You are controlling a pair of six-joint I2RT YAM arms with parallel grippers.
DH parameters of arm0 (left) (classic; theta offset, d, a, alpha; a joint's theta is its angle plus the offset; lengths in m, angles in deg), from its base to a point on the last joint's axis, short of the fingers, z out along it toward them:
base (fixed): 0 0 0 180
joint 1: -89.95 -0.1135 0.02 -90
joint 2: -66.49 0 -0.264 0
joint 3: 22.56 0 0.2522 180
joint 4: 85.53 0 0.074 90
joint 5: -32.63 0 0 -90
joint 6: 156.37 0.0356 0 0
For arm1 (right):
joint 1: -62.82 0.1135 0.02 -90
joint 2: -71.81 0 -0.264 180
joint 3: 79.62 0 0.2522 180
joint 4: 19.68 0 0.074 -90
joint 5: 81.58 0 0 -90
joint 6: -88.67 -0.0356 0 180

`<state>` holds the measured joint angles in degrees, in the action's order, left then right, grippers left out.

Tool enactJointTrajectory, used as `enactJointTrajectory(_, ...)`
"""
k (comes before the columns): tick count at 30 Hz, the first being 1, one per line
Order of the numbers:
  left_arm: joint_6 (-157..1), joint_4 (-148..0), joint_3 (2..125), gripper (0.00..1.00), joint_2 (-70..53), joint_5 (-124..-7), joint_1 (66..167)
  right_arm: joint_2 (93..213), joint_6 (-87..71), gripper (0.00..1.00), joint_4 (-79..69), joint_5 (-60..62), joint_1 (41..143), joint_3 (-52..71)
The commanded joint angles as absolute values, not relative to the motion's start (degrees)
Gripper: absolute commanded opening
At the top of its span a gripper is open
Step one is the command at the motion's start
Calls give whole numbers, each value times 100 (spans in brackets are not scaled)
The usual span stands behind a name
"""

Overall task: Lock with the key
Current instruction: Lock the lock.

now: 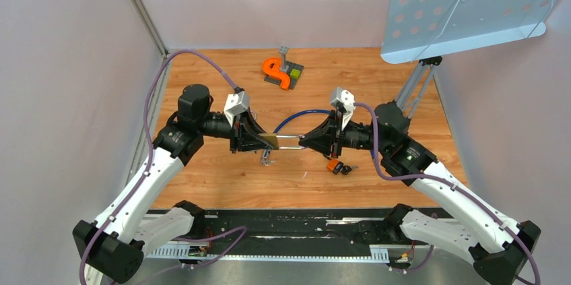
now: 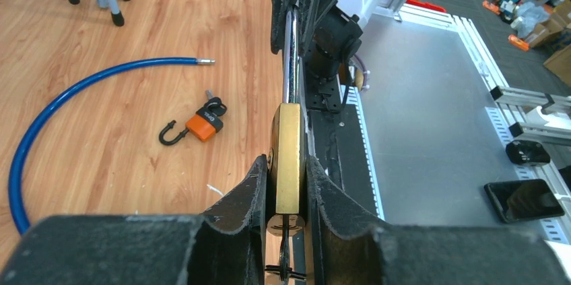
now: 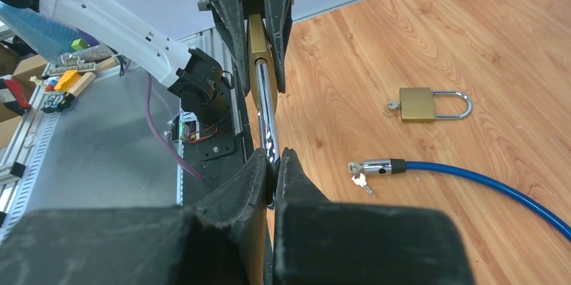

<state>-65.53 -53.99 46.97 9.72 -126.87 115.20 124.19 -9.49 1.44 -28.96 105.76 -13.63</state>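
Jaws gripping padlock (image 2: pixel 288 157), orange lock (image 2: pixel 204 125) label unreadable

We reach both arms inward mid-table, left gripper (image 1: pixel 264 141) and right gripper (image 1: pixel 304 142) facing (both clamped on one padlock (image 1: pixel 271 141)).

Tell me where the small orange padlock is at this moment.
In the top view the orange padlock lies on the table, right of centre, just on the near side of the right end effector. The left wrist view shows it within the blue cable's curve.
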Motion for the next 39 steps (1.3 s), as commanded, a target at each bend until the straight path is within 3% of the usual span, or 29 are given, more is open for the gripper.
enactJointTrajectory(1,-7254,-7005,4576,0,1279,-13280,11673,12458,-849,0,-527,-2377,10811,-1590)
enactJointTrajectory(11,-7540,-7515,4477,0,1163,-13442,11868,12507,-584,0,-1284,-1639,11350,-1953)
enactJointTrajectory(15,-7181,-7056,4593,0,1217,-13528,11869,12491,-310,0,-1391,-1235,11489,-2093)
enactJointTrajectory(19,-7586,-7401,4548,0,1226,-13223,11882,12653,-474,0,-1620,-1439,11602,-2129)
enactJointTrajectory(23,-8037,-8728,4250,0,1203,-13101,11936,12889,-930,0,-2195,-1715,11683,-2369)
enactJointTrajectory(29,-7593,-8285,4366,0,985,-12711,11944,12974,-1447,0,-3079,-2249,11816,-3024)
enactJointTrajectory(39,-8529,-9832,3945,0,775,-12088,11948,13617,-1461,0,-3550,-2173,12592,-3043)
